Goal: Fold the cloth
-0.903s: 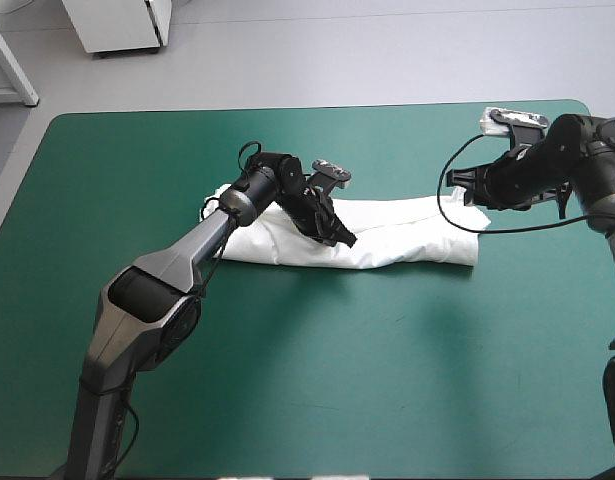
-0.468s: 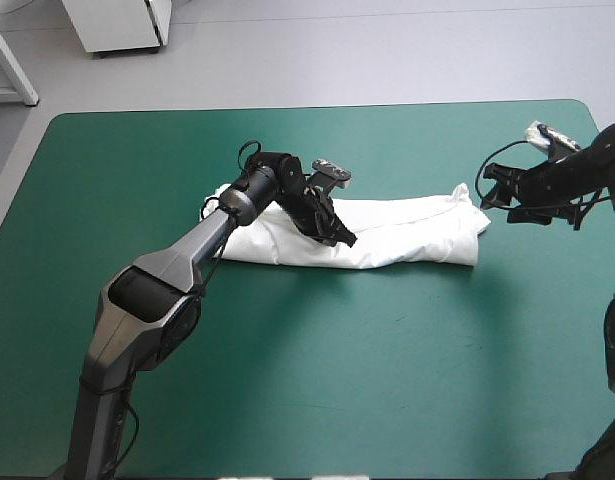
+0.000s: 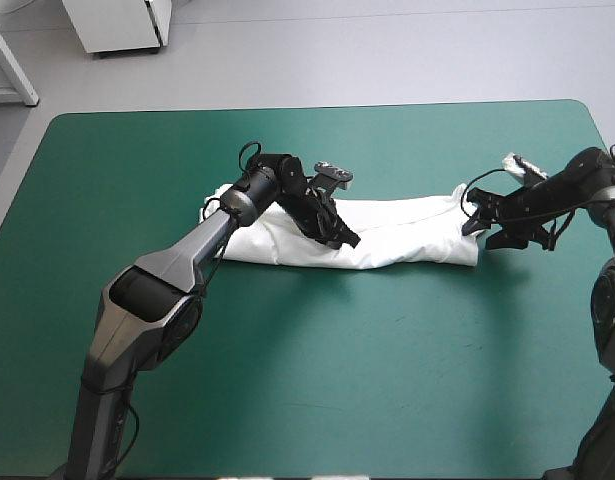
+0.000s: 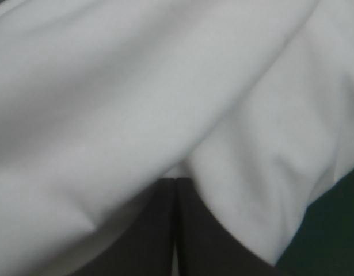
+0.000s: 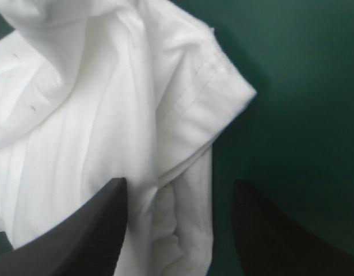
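If you look down at the teal-green bench (image 3: 317, 380), you will see the white T-shirt (image 3: 407, 235) lying across the middle of it as one long, flat strip. So the first part of the job looks done: the sides and sleeves seem to be folded in, and the shirt is narrow now. It is not a neat small bundle yet, so I think you need at least one more fold, bringing one end of the strip over the other. Your left tool (image 3: 342, 237) sits low on the strip, a bit to the left of its middle. From its own camera the two black fingers are pressed together and a fold of cloth lies over their tips, but it is not clamped on the T-shirt. Your right tool (image 3: 478, 218) is at the right end of the strip, and its fingers stand wide apart. From its camera that end of the shirt, with a stitched hem, lies between the fingers and ahead of them, but nothing is pinched there yet. My guess is that this end is the one to grab next. The end is a bit rumpled, so take care to catch all the layers. I can read no names, tags or words on the shirt or the bench.
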Motion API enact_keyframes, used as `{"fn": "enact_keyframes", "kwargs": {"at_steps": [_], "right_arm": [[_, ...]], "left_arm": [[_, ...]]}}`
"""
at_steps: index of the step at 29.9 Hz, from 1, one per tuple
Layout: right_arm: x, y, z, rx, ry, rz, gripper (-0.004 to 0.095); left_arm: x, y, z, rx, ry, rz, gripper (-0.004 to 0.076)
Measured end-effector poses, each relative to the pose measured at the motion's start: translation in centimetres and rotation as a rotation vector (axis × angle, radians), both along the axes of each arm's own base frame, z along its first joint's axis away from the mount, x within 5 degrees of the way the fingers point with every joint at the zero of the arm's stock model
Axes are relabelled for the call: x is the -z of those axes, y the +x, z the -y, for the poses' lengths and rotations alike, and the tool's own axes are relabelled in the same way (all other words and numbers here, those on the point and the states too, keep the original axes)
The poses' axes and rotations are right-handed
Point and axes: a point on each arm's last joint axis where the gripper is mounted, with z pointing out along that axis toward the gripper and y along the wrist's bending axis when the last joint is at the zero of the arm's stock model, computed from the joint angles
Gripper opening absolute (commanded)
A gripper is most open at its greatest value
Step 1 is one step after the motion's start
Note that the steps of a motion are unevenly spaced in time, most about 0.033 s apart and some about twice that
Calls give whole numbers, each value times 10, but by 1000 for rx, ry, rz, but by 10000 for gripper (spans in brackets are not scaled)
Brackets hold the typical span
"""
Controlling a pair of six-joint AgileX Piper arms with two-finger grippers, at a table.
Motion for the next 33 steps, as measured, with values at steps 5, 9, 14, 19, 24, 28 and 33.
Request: {"fn": "enact_keyframes", "kwargs": {"at_steps": [5, 9, 14, 19, 24, 28, 33], "right_arm": [[10, -1, -20, -40, -30, 13, 525], [11, 0, -33, -73, -64, 19, 477], [17, 3, -51, -88, -108, -6, 158], [18, 3, -64, -117, -199, -18, -19], [13, 3, -68, -119, -218, -7, -19], [4, 3, -70, -130, -234, 19, -19], [-15, 0, -77, -151, -217, 36, -19]], "left_arm": [[1, 0, 0, 0, 0, -4, -9], [1, 0, 0, 0, -2, -6, -9], [1, 0, 0, 1, -1, -8, -9], [1, -1, 1, 4, -3, -21, -9], [1, -2, 1, 4, -4, -23, -9], [1, -2, 1, 4, -4, -25, -9], [1, -2, 1, 5, -4, -27, -9]]}}
